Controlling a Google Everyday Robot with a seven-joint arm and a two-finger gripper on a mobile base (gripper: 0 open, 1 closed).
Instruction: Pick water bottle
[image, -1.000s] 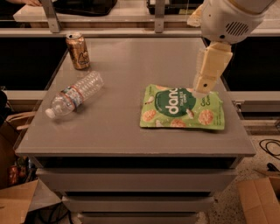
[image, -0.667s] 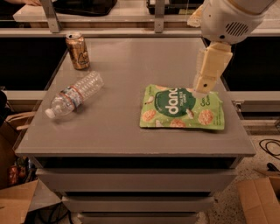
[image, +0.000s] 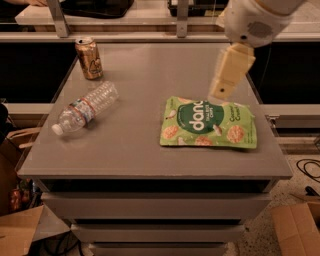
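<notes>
The water bottle (image: 86, 108) is clear and ribbed, with a white cap and a red, white and blue label band. It lies on its side at the left of the grey table (image: 145, 150), cap pointing to the front left. My gripper (image: 220, 93) hangs from the white arm at the upper right. It is above the far edge of the green snack bag, well to the right of the bottle and apart from it. It holds nothing that I can see.
A bronze drink can (image: 89, 58) stands upright at the table's back left, behind the bottle. A green snack bag (image: 207, 123) lies flat at the right. Cardboard boxes (image: 299, 227) sit on the floor at both sides. A railing runs behind the table.
My gripper has shifted slightly to the left, above the bag's far edge. The bottle, can and bag have not moved.
</notes>
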